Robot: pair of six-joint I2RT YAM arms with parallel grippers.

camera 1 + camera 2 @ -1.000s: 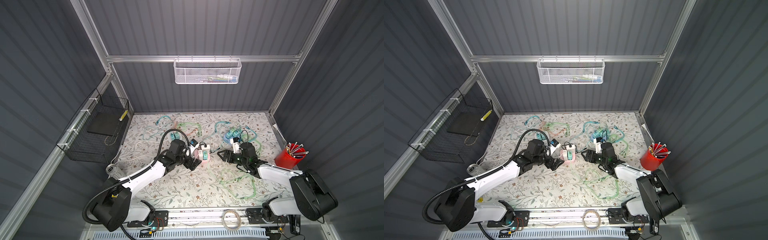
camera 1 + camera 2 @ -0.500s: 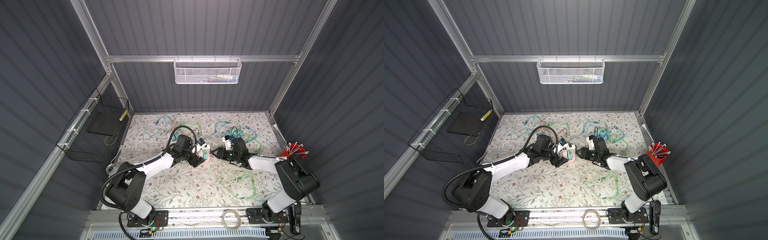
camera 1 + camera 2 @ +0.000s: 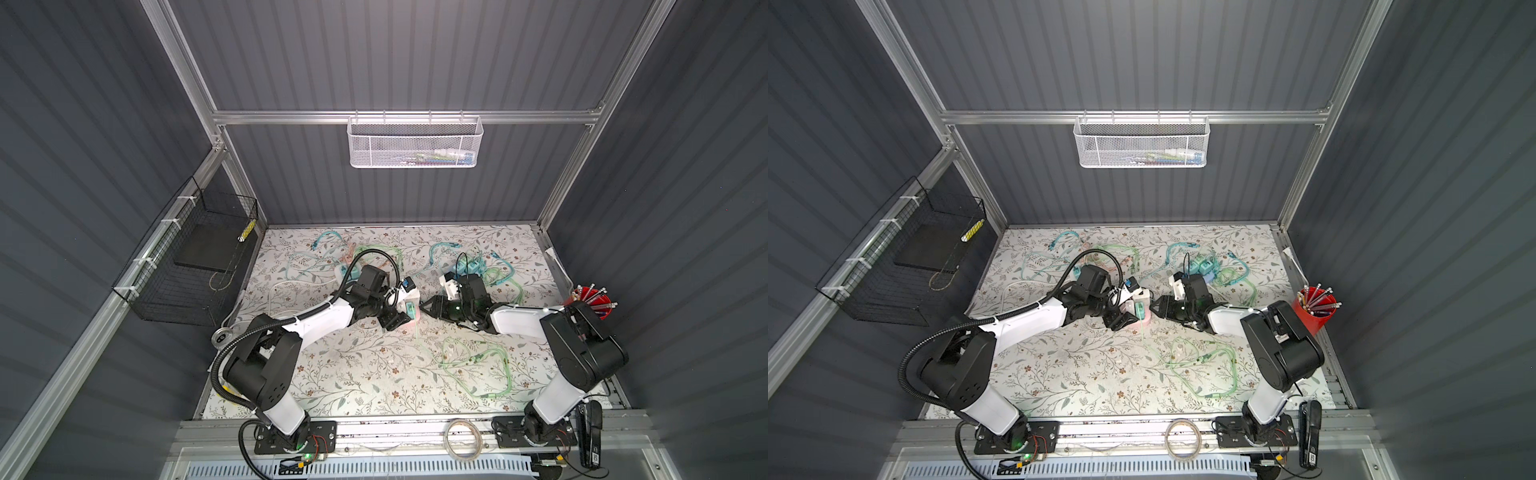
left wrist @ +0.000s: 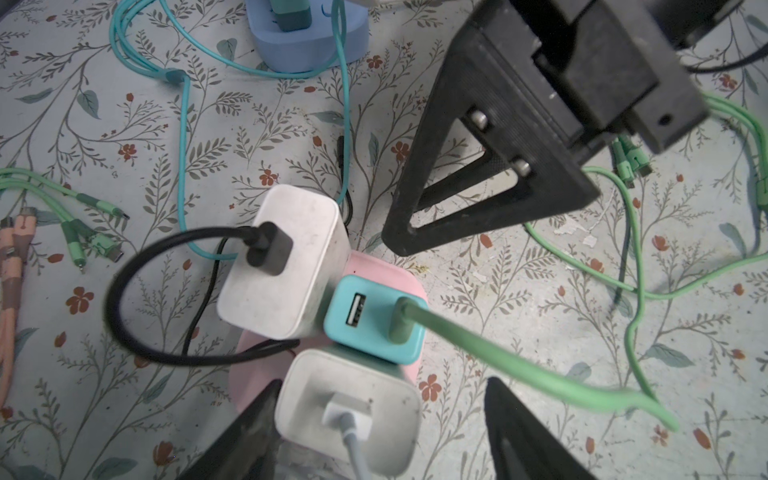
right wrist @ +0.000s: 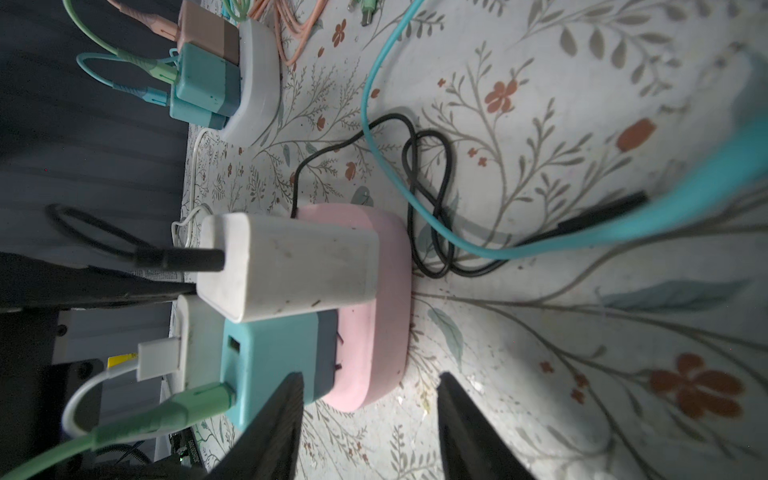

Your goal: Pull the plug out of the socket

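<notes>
While all jaws stood apart, left gripper (image 4: 380, 382) straddled the white plug (image 4: 309, 388)
Right gripper (image 5: 372, 376) was just beside the socket (image 5: 386, 291)

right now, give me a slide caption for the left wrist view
left gripper open astride a white charger in the pink socket, teal charger with green cable beside it

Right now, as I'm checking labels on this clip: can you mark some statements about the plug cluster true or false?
1. Three chargers sit in the pink oval socket block. True.
2. The teal square charger carries the black cable. False: it has the green cable; the black cable enters the other white charger.
3. The left gripper straddles the white-cabled white charger. True.
4. The red plastic cup of pens stands at the floral table's left edge. False: right edge.
</notes>
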